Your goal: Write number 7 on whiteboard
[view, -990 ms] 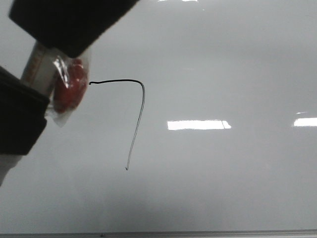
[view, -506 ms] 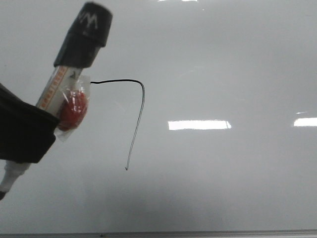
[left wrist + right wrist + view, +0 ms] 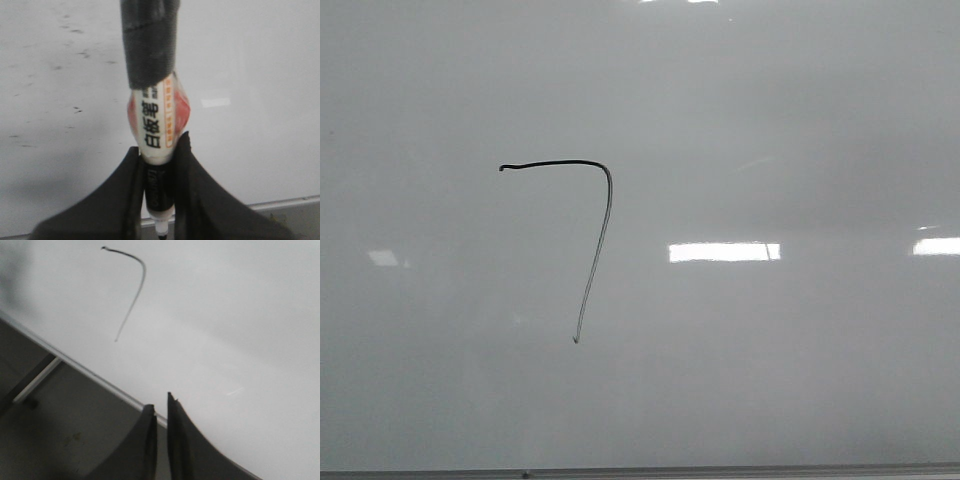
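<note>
The number 7 [image 3: 597, 250] is a thin black line on the whiteboard [image 3: 770, 130], left of centre in the front view, fully uncovered. No gripper shows in the front view. In the left wrist view my left gripper [image 3: 159, 145] is shut on a whiteboard marker [image 3: 155, 115] with a white printed label and a black cap end; its tip [image 3: 161, 231] points past the board's bottom edge [image 3: 285, 202]. In the right wrist view my right gripper [image 3: 159, 402] is shut and empty, over the board's bottom edge [image 3: 85, 369], apart from the 7 [image 3: 136, 295].
Bright rectangular glare patches [image 3: 724, 251] lie on the board right of the 7. Faint dark smudges [image 3: 75, 35] mark the board in the left wrist view. Below the board's edge is a dark grey surface [image 3: 75, 440] with a pale frame bar [image 3: 35, 382].
My left gripper with the marker has moved down and left out of the front view. The whole 7 now shows uncovered.
</note>
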### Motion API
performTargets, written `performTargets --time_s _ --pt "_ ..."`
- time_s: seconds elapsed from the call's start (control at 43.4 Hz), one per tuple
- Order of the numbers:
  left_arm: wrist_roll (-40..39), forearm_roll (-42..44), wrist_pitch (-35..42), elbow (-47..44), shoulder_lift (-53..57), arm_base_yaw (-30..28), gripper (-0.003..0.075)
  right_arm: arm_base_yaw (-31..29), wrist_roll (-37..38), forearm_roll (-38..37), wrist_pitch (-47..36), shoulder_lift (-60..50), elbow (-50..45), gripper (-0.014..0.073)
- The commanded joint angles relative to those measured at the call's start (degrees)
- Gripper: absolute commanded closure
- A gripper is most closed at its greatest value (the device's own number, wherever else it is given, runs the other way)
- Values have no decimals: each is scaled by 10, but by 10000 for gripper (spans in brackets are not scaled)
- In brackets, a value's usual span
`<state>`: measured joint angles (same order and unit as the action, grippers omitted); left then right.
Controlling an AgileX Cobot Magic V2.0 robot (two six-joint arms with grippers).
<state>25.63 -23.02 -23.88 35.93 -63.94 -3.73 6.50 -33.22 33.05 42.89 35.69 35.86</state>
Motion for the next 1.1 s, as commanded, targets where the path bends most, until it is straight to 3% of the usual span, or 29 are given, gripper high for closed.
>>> performTargets --time_s 0.0,0.138,0.322,0.575,1.082 --pt "-4 -8 57 19 -17 -23 741 -31 5 26 -67 -49 -25 647" --pt "-4 -8 123 19 -68 -28 741 -33 5 53 -112 -92 -70 654" --pt "-4 -8 194 19 -140 -27 741 -33 5 56 -110 -100 -78 654" --pt "-4 -8 222 30 -198 -26 732 -33 5 56 -110 -100 -78 654" --pt "-4 -8 222 30 -192 -26 256 -33 5 56 -109 -100 -78 654"
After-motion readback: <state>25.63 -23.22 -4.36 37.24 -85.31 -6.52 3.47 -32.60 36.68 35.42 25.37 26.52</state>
